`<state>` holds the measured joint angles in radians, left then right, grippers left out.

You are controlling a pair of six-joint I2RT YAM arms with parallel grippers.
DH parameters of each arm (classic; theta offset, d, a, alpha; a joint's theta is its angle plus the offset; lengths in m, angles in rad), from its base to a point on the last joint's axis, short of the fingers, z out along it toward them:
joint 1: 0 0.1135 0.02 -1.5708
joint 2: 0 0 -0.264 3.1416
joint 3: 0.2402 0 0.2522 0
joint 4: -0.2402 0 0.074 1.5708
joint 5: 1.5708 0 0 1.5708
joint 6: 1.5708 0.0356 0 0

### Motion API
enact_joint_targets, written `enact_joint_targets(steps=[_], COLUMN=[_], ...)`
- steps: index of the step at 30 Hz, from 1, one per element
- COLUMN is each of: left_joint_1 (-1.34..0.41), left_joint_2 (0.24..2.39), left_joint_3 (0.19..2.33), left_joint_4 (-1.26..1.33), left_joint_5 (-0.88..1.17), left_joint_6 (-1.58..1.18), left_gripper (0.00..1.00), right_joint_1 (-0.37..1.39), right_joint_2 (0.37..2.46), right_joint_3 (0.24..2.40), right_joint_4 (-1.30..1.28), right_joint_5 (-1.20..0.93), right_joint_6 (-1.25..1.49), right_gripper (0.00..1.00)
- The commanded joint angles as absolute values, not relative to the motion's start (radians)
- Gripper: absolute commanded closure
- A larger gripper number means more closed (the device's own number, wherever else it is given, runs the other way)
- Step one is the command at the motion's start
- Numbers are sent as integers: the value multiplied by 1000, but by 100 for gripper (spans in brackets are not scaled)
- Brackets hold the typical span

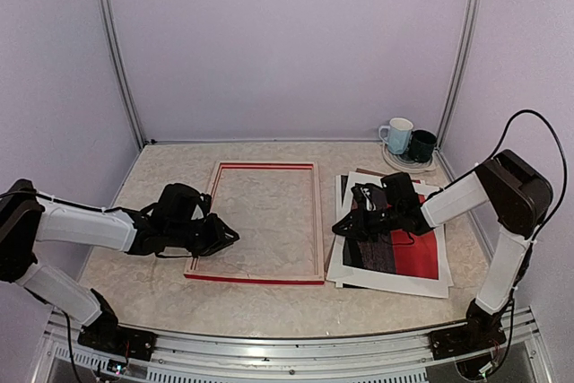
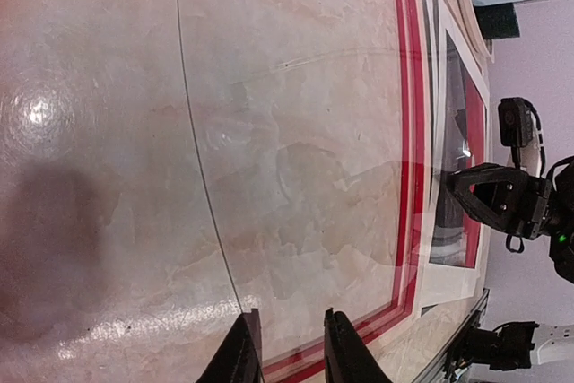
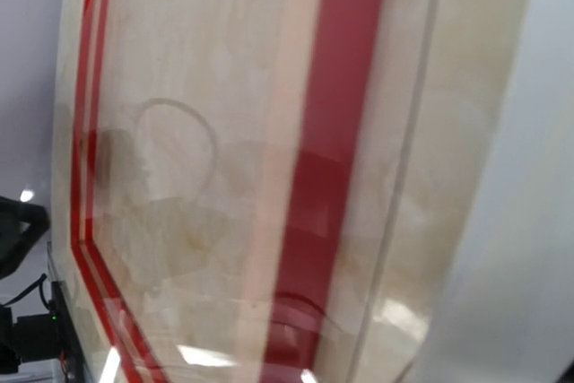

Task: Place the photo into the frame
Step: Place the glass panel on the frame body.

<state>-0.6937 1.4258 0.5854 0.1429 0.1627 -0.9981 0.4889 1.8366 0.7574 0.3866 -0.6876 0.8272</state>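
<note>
We see the frame (image 1: 256, 279) lying flat mid-table (image 1: 161, 177), with the photo (image 1: 421, 253) face up just to its right. The left claw (image 1: 229, 238) sits at the frame's near-left rail, fingers (image 2: 345, 352) narrow. The rail lies below them, and it is not gripped. The right claw (image 1: 341, 226) hangs over the photo's left edge, and we cannot tell its opening.

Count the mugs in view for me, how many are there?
2. A pale mug and a dark mug stand side by side on a plate in the far right corner, beyond the photo. Others may be hidden, though none shows.
</note>
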Motion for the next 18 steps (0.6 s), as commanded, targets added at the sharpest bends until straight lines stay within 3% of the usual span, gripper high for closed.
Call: enact_joint_targets(steps=[1,8,18], left_joint_1=[-709,-744,-831], left_joint_2=[1434,1398,1310], left_joint_3=[609,616,611], left_joint_4=[112,77,17], left_joint_5=[123,28,-144], left_joint_6=[-954,-892,-834], left_gripper=[81,91,91], right_joint_1=[488,499,553], right_joint_2=[1775,1746,1758], right_joint_3=[756,758,784], right_joint_4=[396,398,409], right_joint_5=[-711,-722,-713], right_joint_6=[819,831,846], right_gripper=[88,88,93])
